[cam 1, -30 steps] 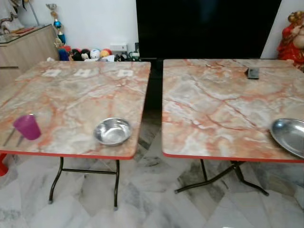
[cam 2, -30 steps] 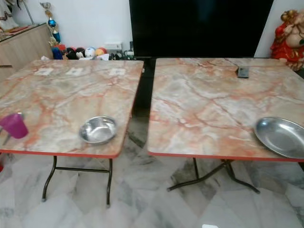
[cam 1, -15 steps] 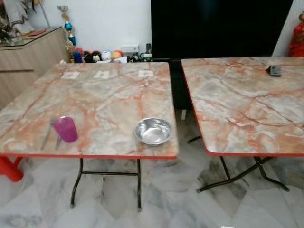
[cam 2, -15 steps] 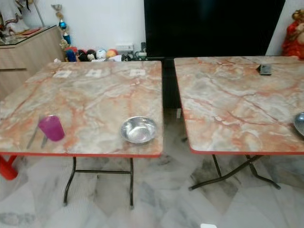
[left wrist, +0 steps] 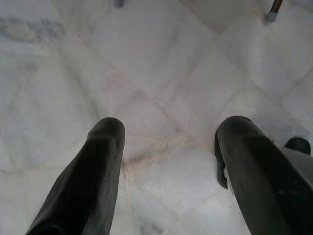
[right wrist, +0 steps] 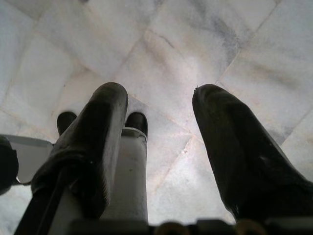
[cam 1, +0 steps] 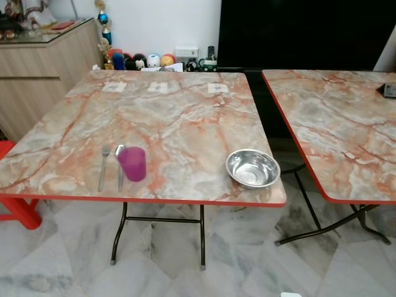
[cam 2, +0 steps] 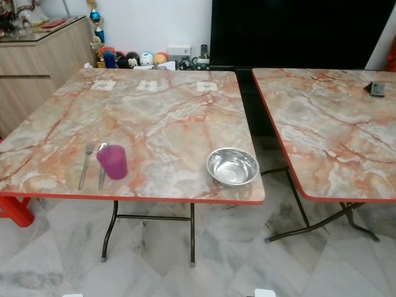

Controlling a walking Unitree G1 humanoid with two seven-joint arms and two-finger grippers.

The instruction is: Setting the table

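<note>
A: What's on the near counter (cam 1: pixel 185 117)?

B: Marble-look top w/ a red edge. Purple cup (cam 1: pixel 132 163) near the front edge, upright. Fork (cam 1: pixel 103 167) and spoon (cam 1: pixel 119 166) lie side by side just left of the cup; spoon is closest, about touching it, can't tell for sure.

A: Bowl?

B: Steel bowl (cam 1: pixel 252 168) at the front right corner, well apart from the cup, looks empty. Three small white cards (cam 1: pixel 165 88) in a row along the far edge.

A: 2nd counter?

B: The other counter (cam 2: pixel 334 142) stands to the right w/ a narrow gap between. A small dark object (cam 2: pixel 375 88) sits near its far edge; too small to tell what it is.

A: Claws?

B: Left claw (left wrist: pixel 168 142) hangs over the marble floor (left wrist: pixel 156 63), fingers wide apart, holding nothing. Right claw (right wrist: pixel 159 112) same: spread wide, nothing in it, floor tiles below.

A: Background?

B: Wooden sideboard (cam 1: pixel 43 68) at far left, toys (cam 1: pixel 142 60) along the wall, a big dark screen (cam 1: pixel 303 31) behind the counters, something red (cam 1: pixel 15 207) on the floor under the left edge.
</note>
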